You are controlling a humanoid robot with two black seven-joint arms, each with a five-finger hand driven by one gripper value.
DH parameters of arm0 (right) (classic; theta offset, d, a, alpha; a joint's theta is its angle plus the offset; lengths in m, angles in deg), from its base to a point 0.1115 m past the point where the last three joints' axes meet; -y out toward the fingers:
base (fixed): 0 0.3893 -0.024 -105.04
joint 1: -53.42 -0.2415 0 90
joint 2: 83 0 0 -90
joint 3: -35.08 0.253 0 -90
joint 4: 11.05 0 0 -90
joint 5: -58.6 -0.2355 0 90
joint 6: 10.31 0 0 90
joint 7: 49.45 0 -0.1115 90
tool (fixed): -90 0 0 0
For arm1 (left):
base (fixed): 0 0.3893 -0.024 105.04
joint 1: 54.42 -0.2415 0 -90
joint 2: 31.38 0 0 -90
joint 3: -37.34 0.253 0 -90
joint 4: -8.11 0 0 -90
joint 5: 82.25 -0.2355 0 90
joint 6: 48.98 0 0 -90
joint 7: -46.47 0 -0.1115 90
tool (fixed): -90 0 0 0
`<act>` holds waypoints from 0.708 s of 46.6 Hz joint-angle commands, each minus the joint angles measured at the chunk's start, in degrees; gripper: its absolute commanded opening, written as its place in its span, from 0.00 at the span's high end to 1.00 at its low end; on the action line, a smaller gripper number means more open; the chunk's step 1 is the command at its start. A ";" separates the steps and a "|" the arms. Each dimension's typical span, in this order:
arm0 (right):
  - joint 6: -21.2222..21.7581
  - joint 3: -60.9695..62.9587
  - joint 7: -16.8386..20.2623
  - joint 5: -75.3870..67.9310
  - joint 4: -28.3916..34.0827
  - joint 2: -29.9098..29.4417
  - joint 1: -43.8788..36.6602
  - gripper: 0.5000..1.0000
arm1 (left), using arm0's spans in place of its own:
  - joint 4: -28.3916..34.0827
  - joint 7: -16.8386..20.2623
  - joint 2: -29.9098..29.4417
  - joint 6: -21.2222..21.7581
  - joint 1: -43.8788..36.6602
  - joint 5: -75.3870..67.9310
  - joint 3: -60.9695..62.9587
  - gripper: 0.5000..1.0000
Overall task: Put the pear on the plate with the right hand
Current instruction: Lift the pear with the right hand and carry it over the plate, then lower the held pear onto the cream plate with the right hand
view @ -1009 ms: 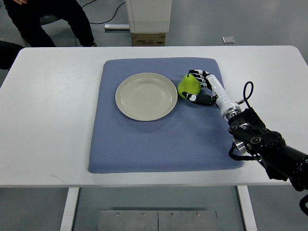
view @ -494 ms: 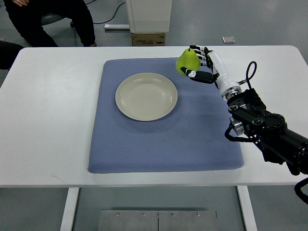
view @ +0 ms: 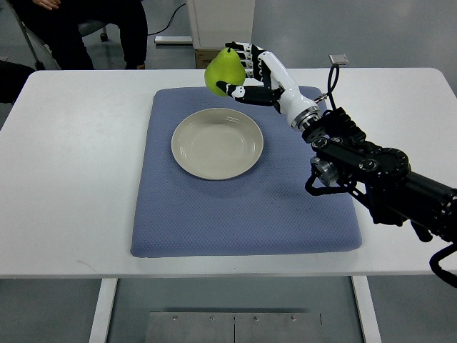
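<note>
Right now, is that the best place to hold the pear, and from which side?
Yes, likely. The right hand wraps the pear around its wide lower body from the right, stem up; the narrow neck would offer less purchase.

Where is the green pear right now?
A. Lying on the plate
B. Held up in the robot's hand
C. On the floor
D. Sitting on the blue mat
B, because the right hand has its fingers wrapped around the pear, holding it up by the far edge of the plate, which has nothing on it.
</note>
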 commanded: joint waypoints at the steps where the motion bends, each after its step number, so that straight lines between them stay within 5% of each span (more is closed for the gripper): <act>1: -0.04 -0.28 0.03 0.32 1.33 -0.14 0.00 1.00 | -0.01 -0.03 0.00 0.01 0.00 0.00 0.00 0.00; 33: -0.74 -9.77 -0.23 0.76 -2.27 -0.14 4.48 1.00 | -0.01 -0.03 0.00 0.01 0.00 0.00 0.00 0.00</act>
